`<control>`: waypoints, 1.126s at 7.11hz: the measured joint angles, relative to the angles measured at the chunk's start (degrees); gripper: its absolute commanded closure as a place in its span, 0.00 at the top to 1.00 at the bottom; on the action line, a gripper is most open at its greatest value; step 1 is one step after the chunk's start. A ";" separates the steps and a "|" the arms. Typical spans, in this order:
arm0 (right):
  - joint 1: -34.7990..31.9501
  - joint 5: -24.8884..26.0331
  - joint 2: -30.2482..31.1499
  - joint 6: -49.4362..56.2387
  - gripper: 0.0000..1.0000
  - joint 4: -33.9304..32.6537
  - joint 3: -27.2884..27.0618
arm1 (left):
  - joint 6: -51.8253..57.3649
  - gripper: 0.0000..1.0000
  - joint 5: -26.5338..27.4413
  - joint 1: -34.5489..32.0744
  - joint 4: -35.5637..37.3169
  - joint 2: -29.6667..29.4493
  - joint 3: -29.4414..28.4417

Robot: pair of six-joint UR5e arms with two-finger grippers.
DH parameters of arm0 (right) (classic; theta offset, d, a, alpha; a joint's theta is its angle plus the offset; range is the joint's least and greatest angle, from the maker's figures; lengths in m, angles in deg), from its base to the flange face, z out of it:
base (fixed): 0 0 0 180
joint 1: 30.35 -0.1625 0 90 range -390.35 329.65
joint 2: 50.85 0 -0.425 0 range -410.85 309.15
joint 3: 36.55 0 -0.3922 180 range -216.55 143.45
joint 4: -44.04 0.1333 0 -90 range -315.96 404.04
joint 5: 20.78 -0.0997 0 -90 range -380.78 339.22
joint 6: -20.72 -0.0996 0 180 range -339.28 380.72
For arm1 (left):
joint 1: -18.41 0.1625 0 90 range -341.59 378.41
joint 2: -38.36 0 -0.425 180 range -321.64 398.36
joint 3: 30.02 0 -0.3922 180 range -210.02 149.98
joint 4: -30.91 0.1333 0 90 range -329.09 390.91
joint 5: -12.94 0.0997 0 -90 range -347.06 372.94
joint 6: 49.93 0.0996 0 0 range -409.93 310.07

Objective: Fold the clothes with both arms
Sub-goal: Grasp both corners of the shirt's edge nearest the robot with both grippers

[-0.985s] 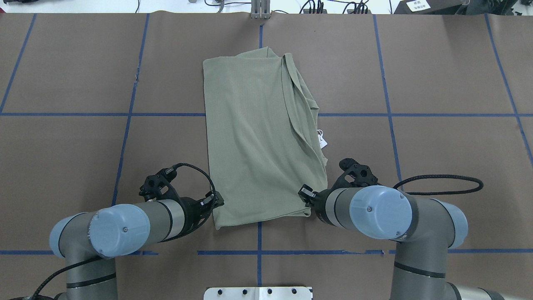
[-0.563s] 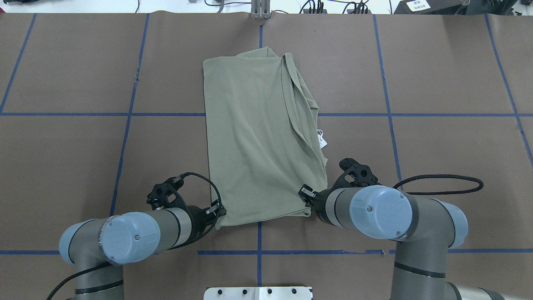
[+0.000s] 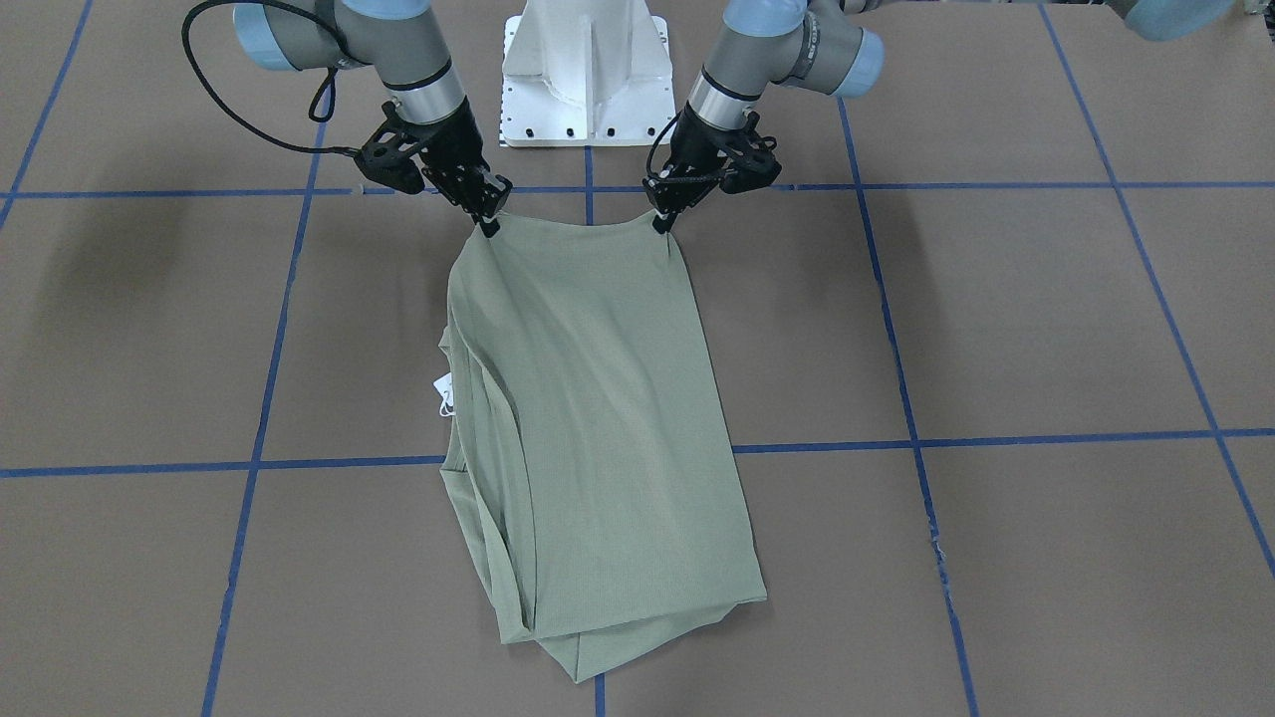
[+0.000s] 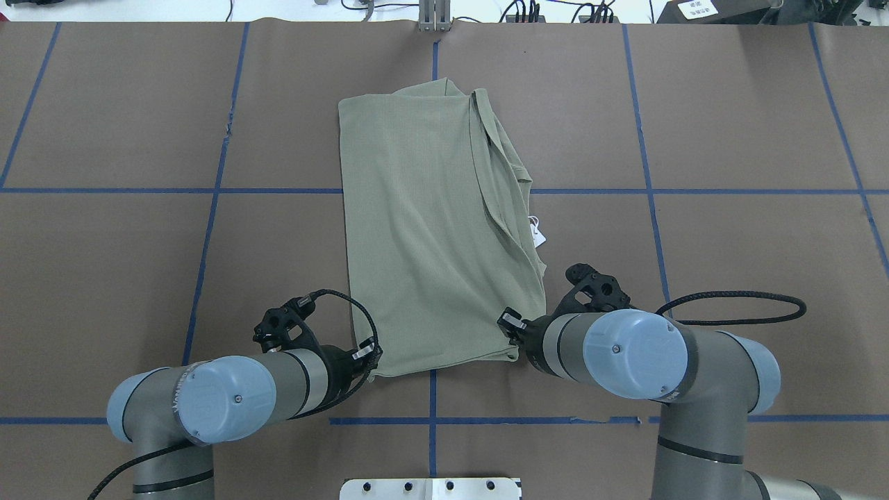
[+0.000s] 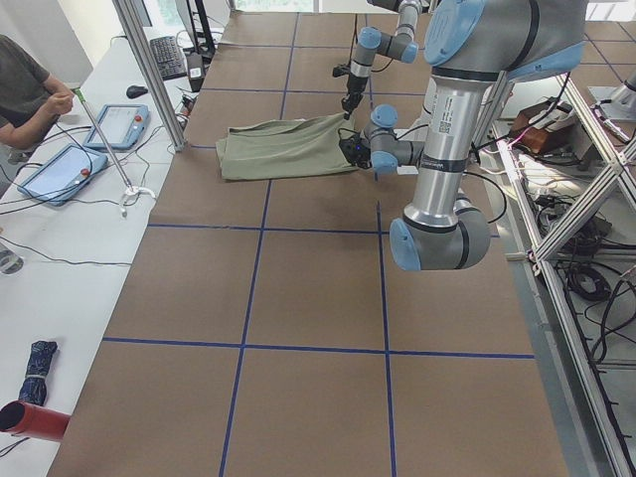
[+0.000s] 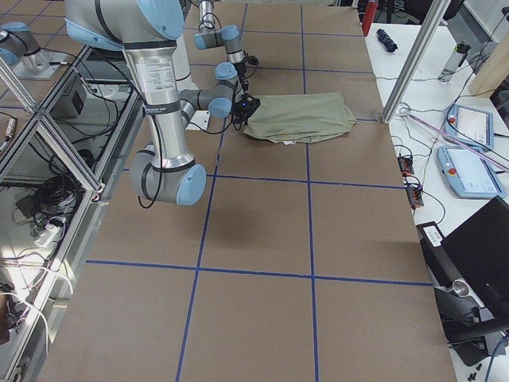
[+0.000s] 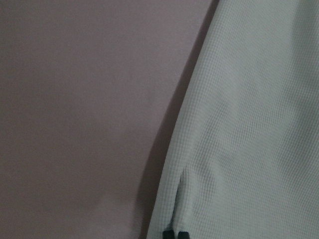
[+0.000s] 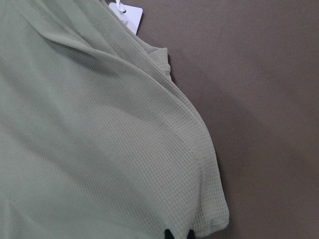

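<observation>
**Two corner pinches, and a lopsided stack to lift**

The left gripper point(image 3: 660, 221) is closed on the near-left corner of the shirt point(image 4: 424, 229). Its wrist view shows the two tips together with only a narrow ridge of knit between them. That bite looks shallow, so the corner could slide out as soon as the cloth's weight comes onto it.

Between the two holds the hem point(image 4: 444, 366) runs nearly straight. If the arms rise or travel at different rates, I expect it to slacken or skew, and the next fold would land crooked.

The right gripper point(image 3: 489, 223) is likewise clamped, on the near-right corner, where several layers meet. Whether it holds all of them cannot be told. If it has missed some, the lower cloth may peel away and stay on the table point(image 4: 729, 125).

The shirt lies flat at the table's centre as a long sage-green rectangle, running away from the robot and across a blue tape line point(image 4: 278, 190).

- **Left edge:** clean and straight.
- **Middle:** smooth, with faint diagonal creases.
- **Right side:** untidy, where tucked-in cloth forms overlapping ridges point(image 4: 503, 187) that bulge past the outline.
- **Hang tag:** a white hang tag point(image 4: 537, 236) pokes out on the right side.

The knit looks soft and limp, and likely to drape rather than hold a crease.
</observation>
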 measured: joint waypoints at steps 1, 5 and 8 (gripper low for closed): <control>-0.01 0.02 0.09 -0.11 0.00 -0.02 -0.21 | 0.06 0.00 -0.04 0.02 0.85 -0.06 0.37; 0.96 0.24 1.77 -1.46 0.00 -0.09 -2.36 | 0.03 0.56 -0.06 0.82 2.05 0.17 0.79; 1.05 0.34 1.80 -1.50 0.00 -0.09 -2.50 | -0.13 0.27 -0.06 2.25 3.32 -0.22 0.88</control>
